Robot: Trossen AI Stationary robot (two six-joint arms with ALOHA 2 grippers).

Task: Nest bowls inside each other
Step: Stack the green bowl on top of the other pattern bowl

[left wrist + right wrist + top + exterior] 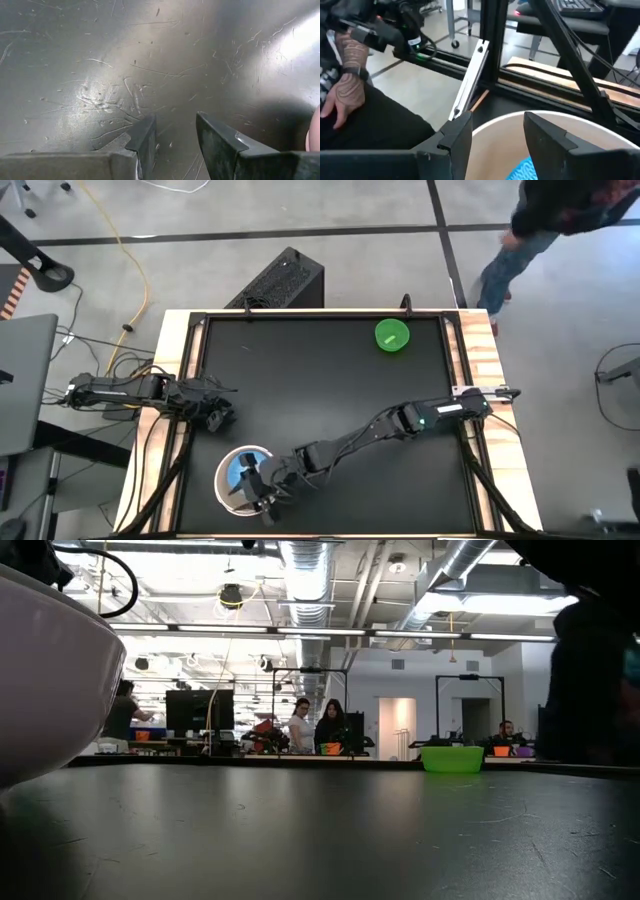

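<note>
A stack of bowls stands near the table's front left. Its outer white bowl [222,478] holds a light blue bowl [243,468] and looms at the left of the low view [50,670]. My right gripper [497,120] hovers open just over the stack [262,488]; the white rim [560,120] and a bit of the blue bowl [522,169] show below and between its fingers. The small green bowl [391,335] rests upright on its base at the far right [452,758]. My left gripper [175,119] waits open at the table's left edge [218,417].
The black tabletop [330,390] lies bare between the stack and the green bowl. A metal frame post [470,80] rises at the table's edge beyond the stack. A person's hand [340,95] shows past the table, and another person stands beyond the far right corner [530,230].
</note>
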